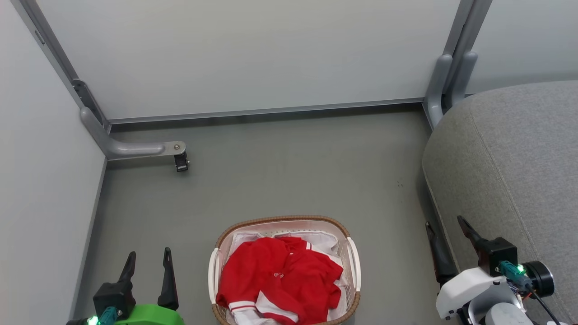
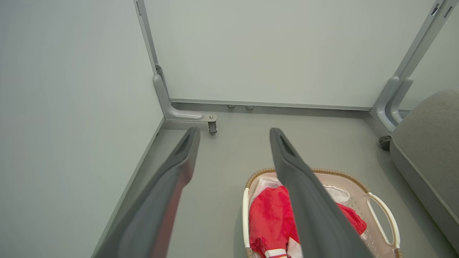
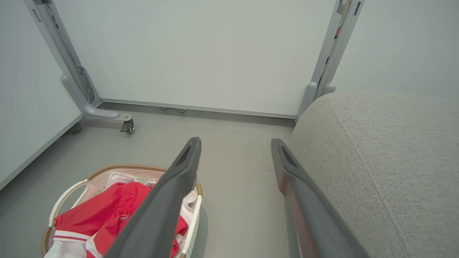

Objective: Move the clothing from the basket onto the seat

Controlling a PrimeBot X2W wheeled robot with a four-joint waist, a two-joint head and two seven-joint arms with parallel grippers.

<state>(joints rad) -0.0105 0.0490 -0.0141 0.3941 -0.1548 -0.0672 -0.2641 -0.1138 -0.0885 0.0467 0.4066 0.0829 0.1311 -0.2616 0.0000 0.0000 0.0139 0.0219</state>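
**Smooth grey floor (image 1: 289,171), enclosed by pale partition panels (image 1: 248,54).**
Bright red clothing (image 1: 280,275) is contained in the oval white perforated basket (image 1: 282,220) near the grey upholstered seat (image 1: 519,158); left tool (image 1: 150,253) and right tool (image 1: 444,222) are spread.

Both arms sit low, claws pointing forward. The left claw (image 1: 149,253) has its two dark fingers (image 1: 168,275) spread wide, tips straight ahead, with the green wrist housing (image 1: 149,314) right behind them. The right claw (image 1: 445,222) is parted too, holding nothing, and leans toward its left. Its white wrist shell (image 1: 465,289) sits behind with a small green light on.
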